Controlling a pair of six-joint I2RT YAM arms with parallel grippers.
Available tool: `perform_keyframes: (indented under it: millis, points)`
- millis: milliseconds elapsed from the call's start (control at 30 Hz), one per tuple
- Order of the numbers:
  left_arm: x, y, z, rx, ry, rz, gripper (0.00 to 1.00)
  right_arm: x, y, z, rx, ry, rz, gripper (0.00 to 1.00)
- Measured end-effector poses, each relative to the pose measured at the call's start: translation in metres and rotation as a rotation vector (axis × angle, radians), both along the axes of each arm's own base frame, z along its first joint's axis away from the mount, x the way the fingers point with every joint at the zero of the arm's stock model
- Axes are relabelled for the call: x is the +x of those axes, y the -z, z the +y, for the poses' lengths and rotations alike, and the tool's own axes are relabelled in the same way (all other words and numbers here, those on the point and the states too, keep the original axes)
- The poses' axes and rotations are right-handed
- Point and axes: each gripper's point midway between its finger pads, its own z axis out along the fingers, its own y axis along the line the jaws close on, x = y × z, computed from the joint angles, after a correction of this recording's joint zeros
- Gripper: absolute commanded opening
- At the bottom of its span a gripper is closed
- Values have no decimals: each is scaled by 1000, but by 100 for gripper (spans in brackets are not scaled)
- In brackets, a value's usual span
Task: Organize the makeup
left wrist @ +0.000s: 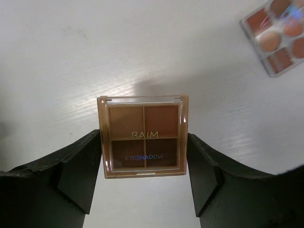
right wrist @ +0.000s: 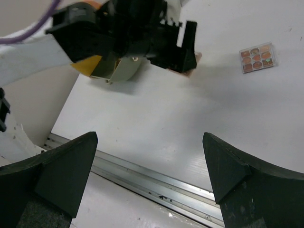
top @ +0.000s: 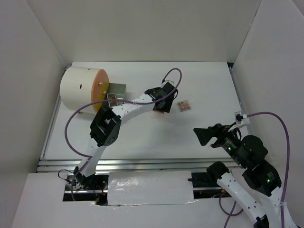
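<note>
Top external view: the left gripper (top: 164,104) reaches out over the middle of the table (top: 142,142). A nine-pan palette (top: 184,105) lies just beside it to the right. The white cylinder (top: 80,90) sits at the far left, with its drawer (top: 117,88) pulled out toward the arm. The right gripper (top: 204,135) hangs well apart from both, near the right edge. Left wrist view: the fingers (left wrist: 76,166) bear on both side edges of a four-pan eyeshadow palette (left wrist: 142,123), so it is grasped; the case sits square and label up between them. Whether it has left the table cannot be told. Right wrist view: the right jaws stand wide apart with nothing between them. Procedure, as judged: confirm even contact on both edges before raising further. Lift straight up and keep the case level, since it is smooth and thin and may pivot or slip. Route toward the drawer, clear of the nine-pan palette.
</note>
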Motion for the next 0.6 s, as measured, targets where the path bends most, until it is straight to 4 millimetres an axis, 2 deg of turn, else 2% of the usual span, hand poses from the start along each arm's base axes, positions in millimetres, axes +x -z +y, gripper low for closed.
perform_keyframes:
  millis: [167,300,400,600]
  points:
    - [12,-72,19,-31,-3,-124,34,1,3,0,-3,0,6,100]
    - [26,-116,62,-29,-63,-196,35,1,3,0,-3,0,6,100]
    - [35,-131,111,16,-143,-221,36,1,3,0,-3,0,6,100]
    - [52,-135,212,177,-318,-217,37,0,2,2,0,-8,3,100]
